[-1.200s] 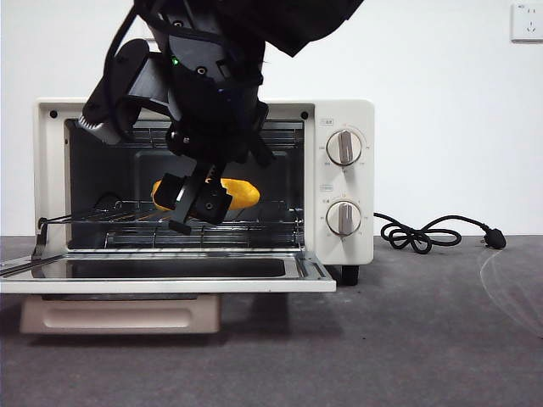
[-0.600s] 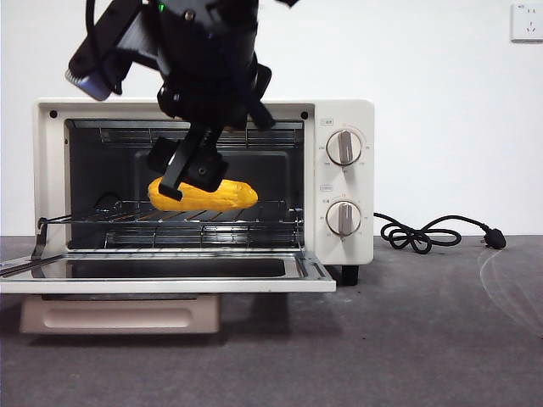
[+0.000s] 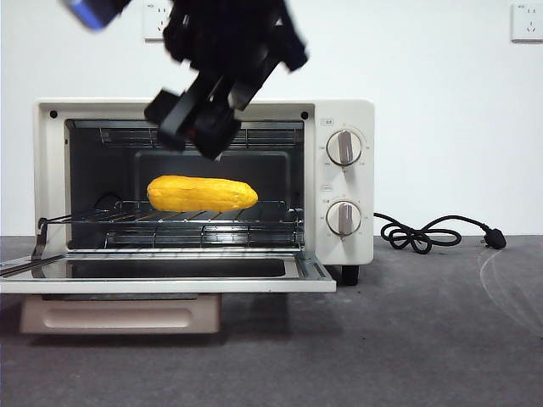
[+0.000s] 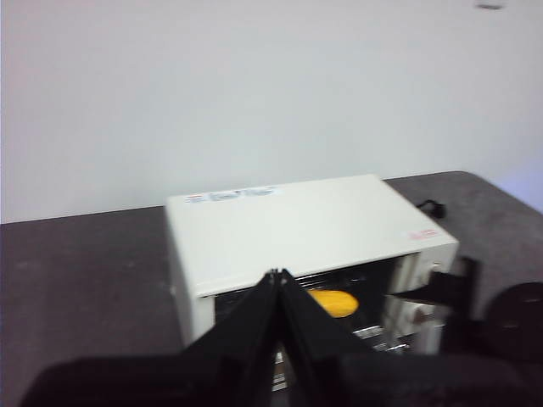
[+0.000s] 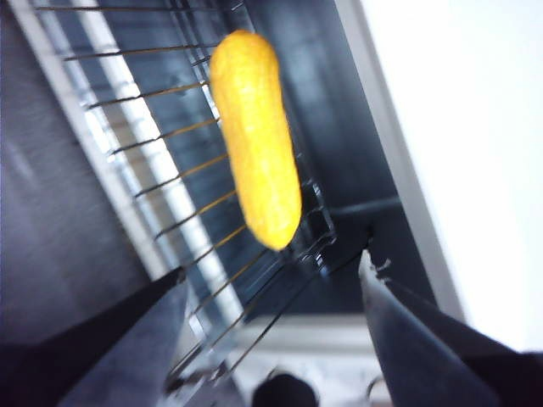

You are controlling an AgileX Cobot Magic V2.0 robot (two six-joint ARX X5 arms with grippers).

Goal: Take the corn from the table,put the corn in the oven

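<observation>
The corn (image 3: 202,194) lies lengthwise on the wire rack (image 3: 254,222) inside the cream-white oven (image 3: 339,110), free of any grip. The oven's glass door (image 3: 170,280) hangs folded down flat. My right gripper (image 3: 188,125) hovers open in front of the oven's upper opening, above the corn and apart from it. Its wrist view shows the corn (image 5: 254,136) on the rack beyond the right gripper (image 5: 271,267), whose jaws stand wide with nothing between them. My left gripper (image 4: 277,275) is shut and empty, held high and well back from the oven (image 4: 297,220), with the corn (image 4: 333,302) visible through the opening.
The oven stands on the dark grey table (image 3: 424,339). A black power cord (image 3: 424,233) with its plug lies coiled to the oven's right. Two round knobs (image 3: 344,147) sit on the oven's right panel. A white wall with a socket (image 3: 526,21) is behind.
The right gripper has let go of the corn and risen out of the oven cavity, up to the upper part of the opening. The corn now rests on the rack.
</observation>
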